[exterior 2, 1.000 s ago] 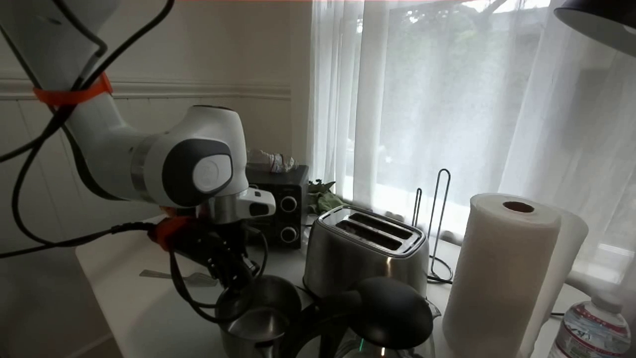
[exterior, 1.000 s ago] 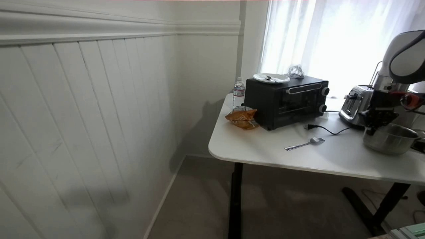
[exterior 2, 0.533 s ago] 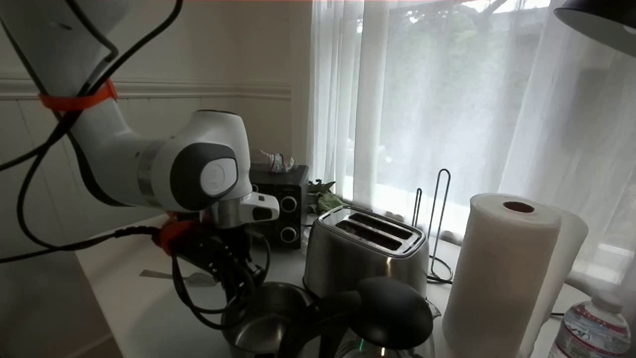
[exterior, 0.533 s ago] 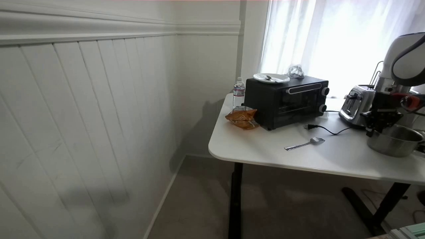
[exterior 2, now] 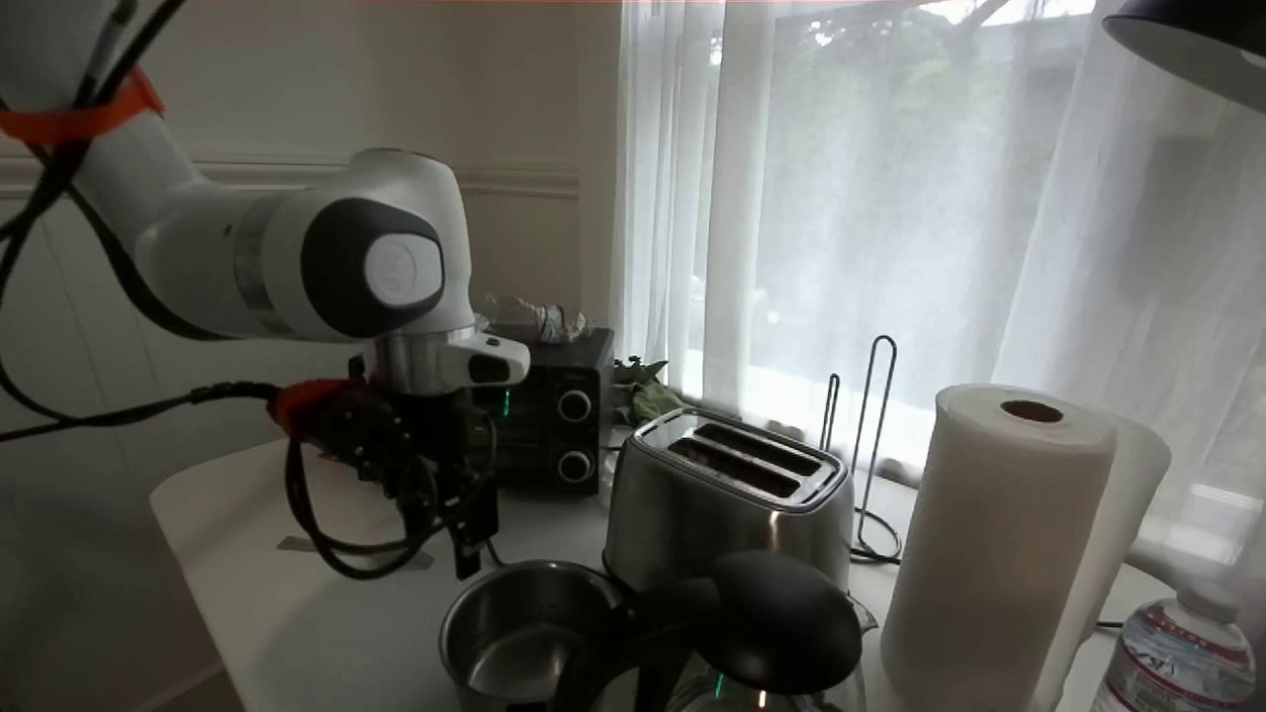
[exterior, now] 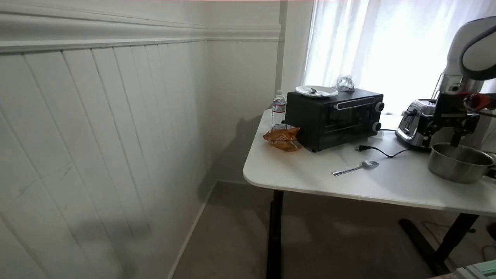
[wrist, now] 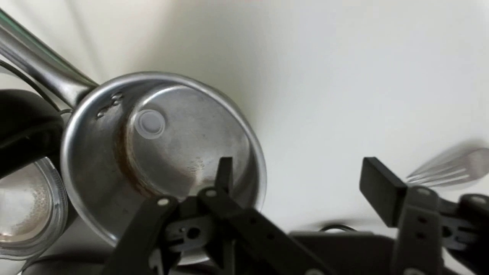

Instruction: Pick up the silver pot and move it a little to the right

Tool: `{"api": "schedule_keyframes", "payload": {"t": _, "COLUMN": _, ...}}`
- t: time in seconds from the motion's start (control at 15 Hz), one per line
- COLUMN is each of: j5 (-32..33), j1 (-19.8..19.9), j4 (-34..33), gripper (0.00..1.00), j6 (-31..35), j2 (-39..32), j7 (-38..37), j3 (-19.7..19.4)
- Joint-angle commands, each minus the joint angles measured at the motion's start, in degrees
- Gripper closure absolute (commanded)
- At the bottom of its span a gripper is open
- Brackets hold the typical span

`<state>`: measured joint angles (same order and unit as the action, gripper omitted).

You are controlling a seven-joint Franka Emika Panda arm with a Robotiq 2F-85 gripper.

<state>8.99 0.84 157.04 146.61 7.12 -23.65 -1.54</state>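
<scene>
you cannot read one full word, number or brand name. in an exterior view, the clear plastic water bottle (exterior 2: 1179, 655) wears a wraparound label (exterior 2: 1185, 648) in white, grey-blue and red; you see marks like lettering, too blurred to read. in an exterior view, the tall clear plastic bottle (exterior: 278, 108) has a white, blue and red label (exterior: 278, 105), its print too small for you. the crumpled orange bag (exterior: 284, 139) near that bottle bears pale printing you cannot decipher. on the light grey oval cap (exterior 2: 410, 271) of the white robot arm (exterior 2: 203, 255), you see a faint emblem, too dim to identify.
</scene>
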Motion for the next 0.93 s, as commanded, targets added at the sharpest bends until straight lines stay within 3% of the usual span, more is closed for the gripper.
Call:
{"api": "schedule_keyframes", "payload": {"t": 0.0, "j5": -3.3, "j1": -1.0, "j4": 1.3, "gripper": 0.0, "j6": -6.1, "j2": 10.2, "j7": -3.8, "j3": 4.1}}
{"api": "schedule_keyframes", "payload": {"t": 0.33, "j5": -3.8, "j1": -2.4, "j4": -1.7, "gripper": 0.0, "j6": -6.4, "j2": 14.8, "j7": -3.1, "j3": 9.5}}
{"api": "schedule_keyframes", "payload": {"t": 0.87, "j5": -2.5, "j1": -4.5, "j4": -7.3, "gripper": 0.0, "j6": -5.0, "j2": 14.4, "j7": -1.8, "j3": 14.6}}
